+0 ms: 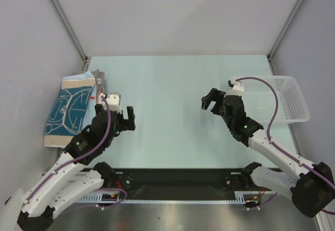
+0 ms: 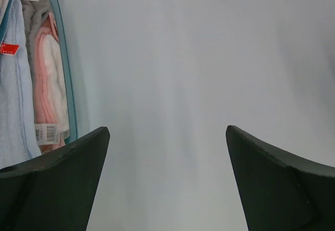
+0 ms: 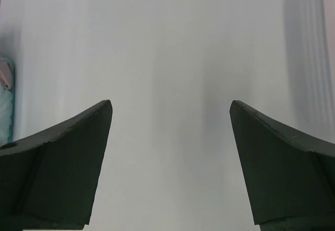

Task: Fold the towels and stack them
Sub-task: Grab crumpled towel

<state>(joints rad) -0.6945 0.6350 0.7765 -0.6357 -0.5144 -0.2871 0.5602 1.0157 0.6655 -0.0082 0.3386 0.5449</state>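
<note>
Grey walls [image 1: 31,42] box in a pale mint table [image 1: 172,95]. Stacked towels [image 1: 70,108] lie at nine o'clock, long axis running seven to one. Both pairs of jaws gape wide, empty.

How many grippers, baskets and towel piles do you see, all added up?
Grippers: 2, the left gripper and the right gripper
Baskets: 1, the white basket
Towel piles: 1, the towel pile
Total: 4
</note>
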